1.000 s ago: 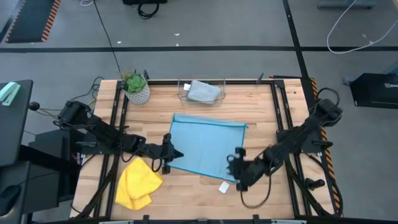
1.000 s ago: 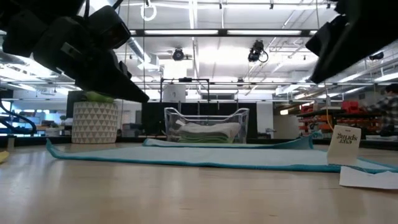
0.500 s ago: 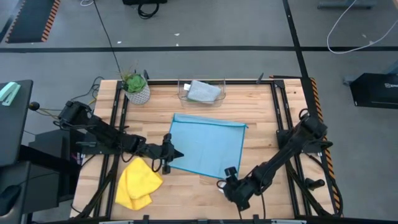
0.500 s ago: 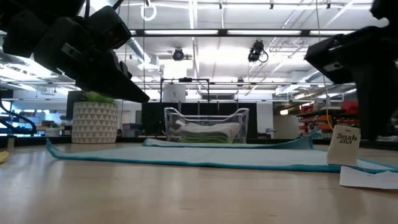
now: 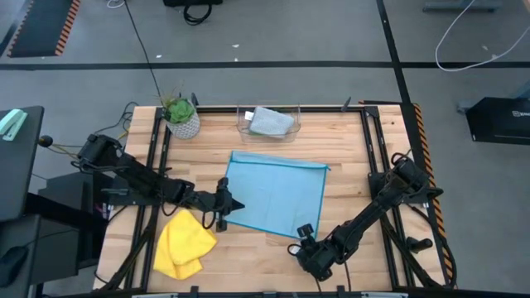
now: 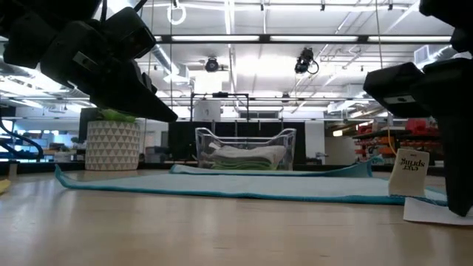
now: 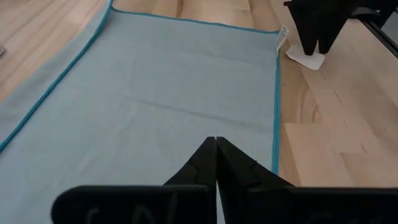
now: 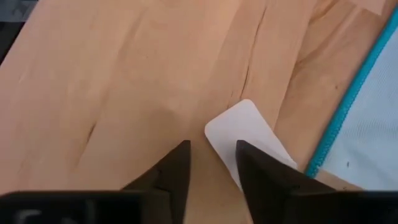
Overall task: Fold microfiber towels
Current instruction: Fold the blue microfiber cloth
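A spread towel (image 5: 274,193) lies flat at the table's (image 5: 348,157) middle. Left of it, near the front edge, sits a crumpled towel (image 5: 182,243). Behind it, a bin (image 5: 244,126) holds folded towels (image 5: 271,122), with a potted plant (image 5: 181,117) to the bin's left.

You are seeing a leafy plant (image 5: 180,108) in a white patterned pot sitting beside a clear plastic bin (image 5: 245,127) on the wooden worktop (image 5: 348,157).
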Action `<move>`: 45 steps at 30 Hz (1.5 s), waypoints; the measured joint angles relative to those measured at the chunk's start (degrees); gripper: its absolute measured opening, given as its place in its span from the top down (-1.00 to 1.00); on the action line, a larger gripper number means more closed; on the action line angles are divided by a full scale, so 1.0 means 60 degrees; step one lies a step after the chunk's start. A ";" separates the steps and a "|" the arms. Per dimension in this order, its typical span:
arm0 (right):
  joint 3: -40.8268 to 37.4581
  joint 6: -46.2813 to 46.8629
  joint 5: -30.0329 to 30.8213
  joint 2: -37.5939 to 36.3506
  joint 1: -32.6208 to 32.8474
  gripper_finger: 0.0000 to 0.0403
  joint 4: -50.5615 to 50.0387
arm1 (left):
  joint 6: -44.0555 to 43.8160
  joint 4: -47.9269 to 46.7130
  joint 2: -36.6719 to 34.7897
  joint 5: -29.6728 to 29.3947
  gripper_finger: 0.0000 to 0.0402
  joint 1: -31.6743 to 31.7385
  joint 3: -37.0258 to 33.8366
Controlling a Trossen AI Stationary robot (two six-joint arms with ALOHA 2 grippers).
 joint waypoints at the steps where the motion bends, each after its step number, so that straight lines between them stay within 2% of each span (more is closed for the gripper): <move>1: -0.0006 -0.0015 0.0006 0.0003 -0.0011 0.41 0.0035 | 0.0000 0.0000 0.0000 0.0001 0.94 0.0000 0.0000; 6: -0.0014 0.0071 0.0532 0.0073 -0.0080 0.80 0.0078 | 0.0000 0.0000 0.0000 0.0000 0.89 0.0000 0.0000; 9: -0.0042 0.0219 0.1089 0.0064 -0.0112 0.91 -0.0042 | 0.0000 0.0000 0.0000 0.0000 0.91 0.0000 0.0000; 15: -0.0050 0.0946 0.1924 -0.0600 -0.0122 0.93 -0.0248 | 0.0000 0.0000 0.0000 0.0000 0.96 -0.0007 0.0000; 19: -0.0050 0.1474 0.2482 -0.1215 -0.0158 0.94 -0.0853 | 0.0000 0.0000 0.0000 0.0000 0.91 -0.0007 0.0000; 26: -0.0043 0.2390 0.2614 -0.1819 -0.0867 0.93 -0.1987 | 0.0000 0.0000 0.0000 0.0000 0.95 -0.0011 0.0000; 29: -0.0039 0.2631 0.2275 -0.1778 -0.1265 0.86 -0.2331 | -0.0011 -0.0009 0.0000 0.0000 0.93 -0.0011 0.0000; 34: -0.0057 0.3240 0.1699 -0.2266 -0.1807 0.52 -0.3677 | -0.0373 -0.0076 -0.0007 0.0000 0.78 0.0004 0.0000; 36: -0.0056 0.2908 0.1272 -0.2611 -0.1820 0.38 -0.3156 | -0.0415 -0.0092 -0.0018 0.0000 0.78 0.0004 0.0025; 39: -0.0212 0.2017 0.0301 -0.2727 -0.1546 0.24 -0.1551 | -0.0380 -0.0161 -0.0024 0.0000 0.87 0.0005 0.0029; 42: -0.0233 0.1687 -0.0046 -0.2096 -0.1193 0.17 -0.0639 | -0.0355 -0.0336 -0.0013 0.0000 0.96 0.0070 0.0029; 45: -0.0251 0.2086 -0.0148 -0.1336 -0.1007 0.07 -0.0516 | -0.0353 -0.0367 -0.0011 -0.0010 0.94 0.0110 0.0029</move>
